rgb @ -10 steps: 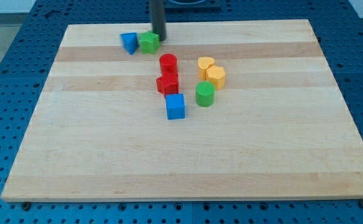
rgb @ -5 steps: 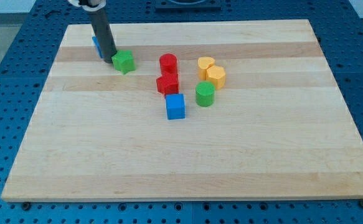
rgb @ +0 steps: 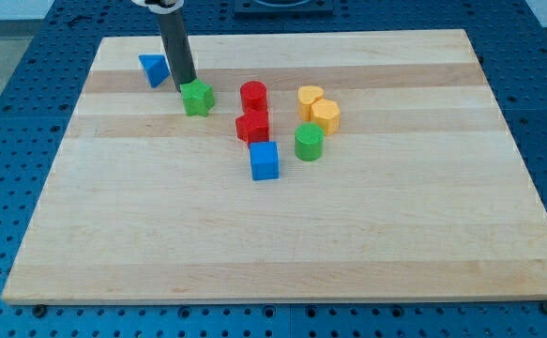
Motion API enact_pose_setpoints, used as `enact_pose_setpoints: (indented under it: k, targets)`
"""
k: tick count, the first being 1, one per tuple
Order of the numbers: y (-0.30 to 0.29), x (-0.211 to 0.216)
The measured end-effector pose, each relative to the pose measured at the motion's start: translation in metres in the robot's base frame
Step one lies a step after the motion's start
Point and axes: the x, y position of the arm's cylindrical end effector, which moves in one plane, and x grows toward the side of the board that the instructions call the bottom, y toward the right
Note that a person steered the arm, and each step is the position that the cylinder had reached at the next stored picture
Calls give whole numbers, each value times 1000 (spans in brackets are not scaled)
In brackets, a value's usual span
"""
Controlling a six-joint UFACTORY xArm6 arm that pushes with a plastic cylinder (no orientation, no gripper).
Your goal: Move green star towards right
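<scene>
The green star lies in the upper left part of the wooden board. My tip is at the star's upper-left edge, touching or nearly touching it. The dark rod rises from there to the view's top. A red cylinder stands to the star's right, a short gap away.
A blue triangular block lies to the left of the rod. A red star-like block, a blue cube, a green cylinder and two yellow blocks cluster at mid-board.
The rod swung from the green star's right to its left. The star slid left and down, then a little right. The blue triangular block was pushed left.
</scene>
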Motion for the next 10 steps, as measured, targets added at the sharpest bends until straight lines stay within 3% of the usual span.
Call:
enact_pose_setpoints:
  k: [3,10]
  targets:
    - [26,-10]
    - [-43,62]
